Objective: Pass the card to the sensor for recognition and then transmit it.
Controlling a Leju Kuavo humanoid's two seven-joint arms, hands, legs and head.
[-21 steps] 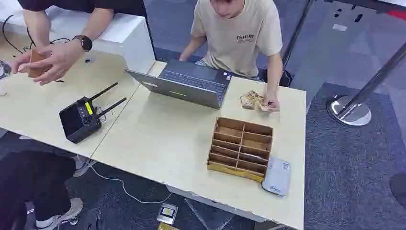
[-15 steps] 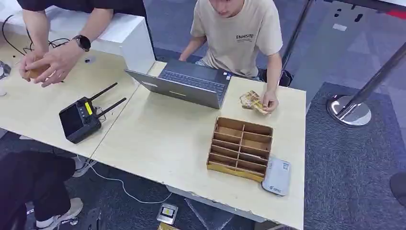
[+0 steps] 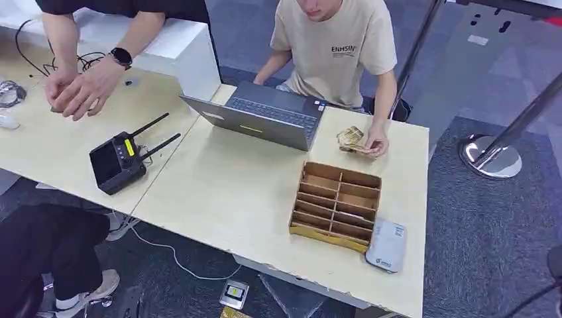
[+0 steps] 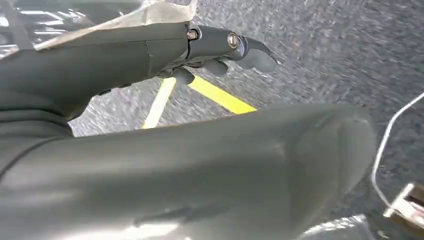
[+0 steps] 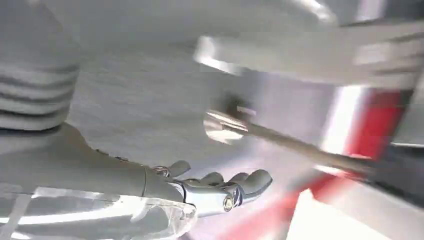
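Cards (image 3: 351, 139) are held on the table (image 3: 232, 192) by a person's hand (image 3: 376, 144), beyond the tray (image 3: 336, 205); sensor (image 3: 386, 245) beside the tray. Left hand (image 4: 220, 50) and right hand (image 5: 220, 187) are seen empty, fingers loosely extended.

Grey robot hand (image 4: 220, 47) (silver screws).

Pale wood-look worktop (image 3: 225, 192), smooth matt laminate w/ chipped front edge; on it a brown cardboard divider tray (image 3: 336, 205), matt, next to a grey plastic card sensor (image 3: 386, 245) w/ slight sheen, a matt grey laptop (image 3: 262, 118) and a black plastic controller (image 3: 118, 162). Floor (image 3: 477, 225) is rough dark-grey carpet; a stanchion base (image 3: 492, 159) is shiny polished metal. Left robot hand (image 4: 220, 50) looks dark smooth plastic w/ metal screws; right robot hand (image 5: 220, 192) looks glossy silver-grey, blurred.
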